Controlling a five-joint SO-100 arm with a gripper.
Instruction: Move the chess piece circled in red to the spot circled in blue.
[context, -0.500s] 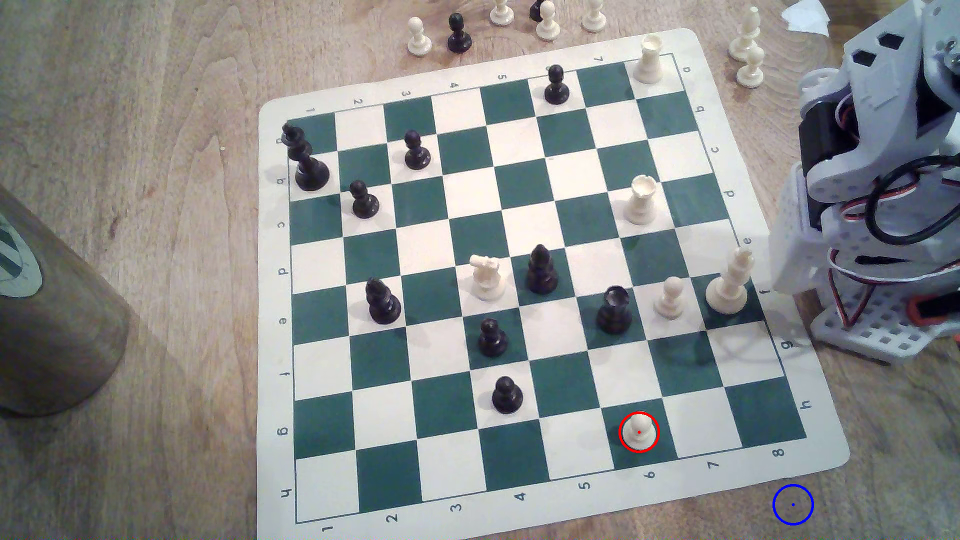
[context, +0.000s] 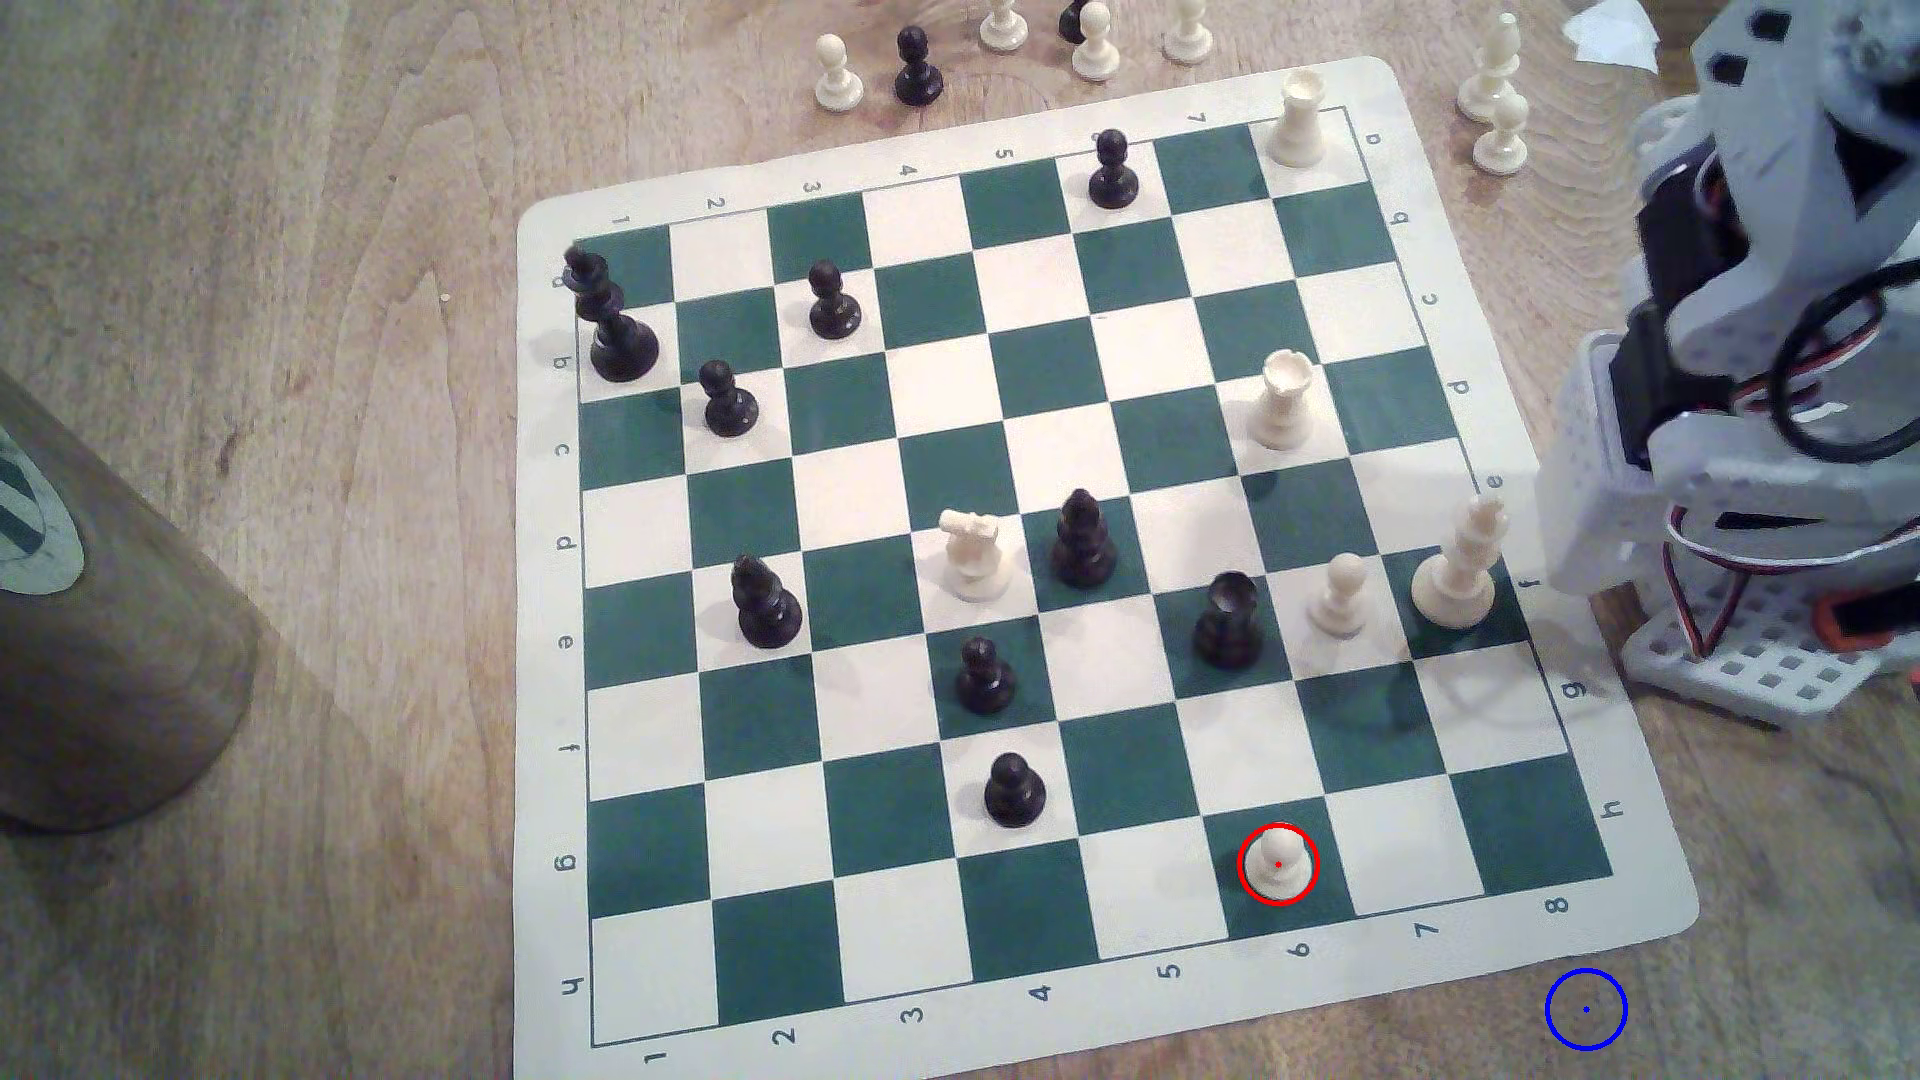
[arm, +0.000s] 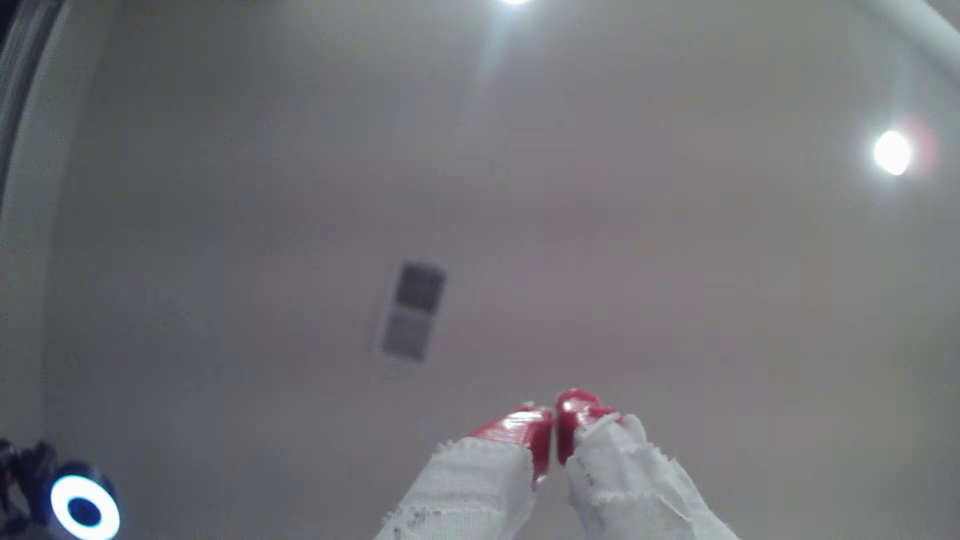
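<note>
Since the earlier frame the white 3D-printed arm (context: 1766, 343) has swung its upper links upward and toward the exterior view's right, while every chess piece has kept its place. The arm stands folded over its perforated white base (context: 1756, 665) just off the exterior view's right edge of the green-and-cream roll-up chess mat (context: 582, 997), with black and red-white cables looping across its joints. In the wrist view the gripper (arm: 554, 426) points up at a pale ceiling with a rectangular vent (arm: 413, 311) and two bright round lights; its two red-tipped white fingers (arm: 519, 428) are pressed together at the tips with nothing between them. The small cream-white plastic pawn with a ball head (context: 1277, 864) stands upright inside the red ring on a green square near the mat's near edge, well apart from the arm. The blue-ringed patch of light brown wood (context: 1585, 1008) lies on the bare table just beyond the mat's near corner at the exterior view's right.
</note>
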